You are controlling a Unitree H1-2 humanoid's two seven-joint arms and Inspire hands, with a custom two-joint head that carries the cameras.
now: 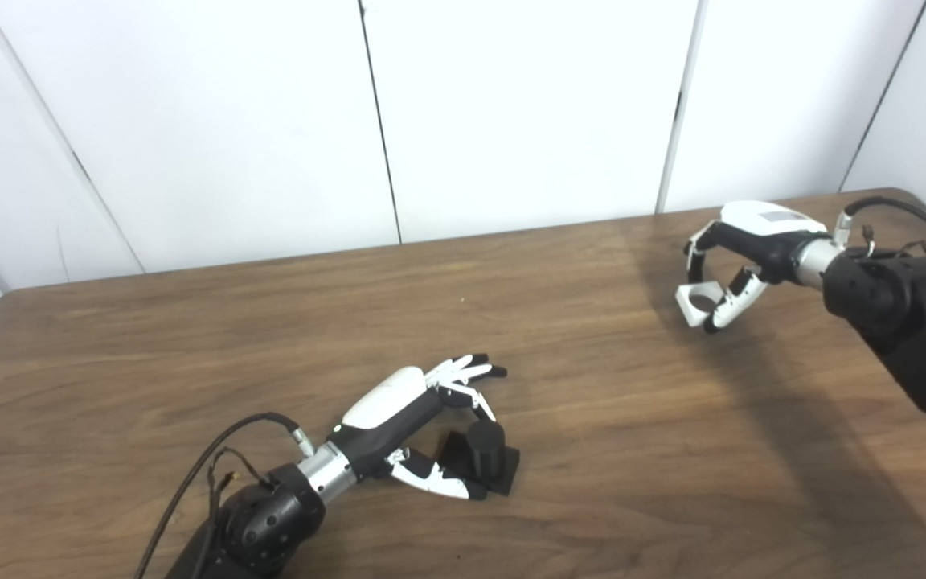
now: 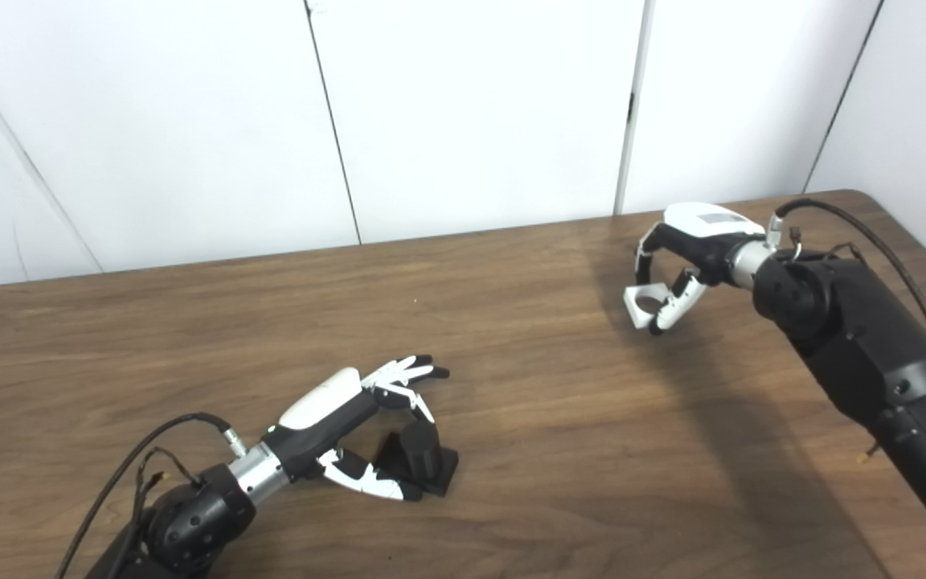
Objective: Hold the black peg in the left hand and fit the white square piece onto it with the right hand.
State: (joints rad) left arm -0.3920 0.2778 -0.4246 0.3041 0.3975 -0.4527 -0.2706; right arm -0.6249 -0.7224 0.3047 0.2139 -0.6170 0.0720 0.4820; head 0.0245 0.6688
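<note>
Black peg (image 1: 485, 454): upright on its square base, on the wooden table (image 1: 190, 338). Left hand (image 1: 419, 410): spread around peg, unclosed. White square piece (image 1: 696, 301): far right of peg, pinched in right hand (image 1: 740, 257). Step: securing peg; next, close, lift, align.

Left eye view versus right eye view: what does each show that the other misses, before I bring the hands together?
Only the left eye view shows the table's far-left corner in full and more wall on the left. Only the right eye view shows the right arm down to its lower section. Both show the left hand open beside the black peg, which stands on the table, and the right hand shut on the white square piece, raised at the far right.
</note>
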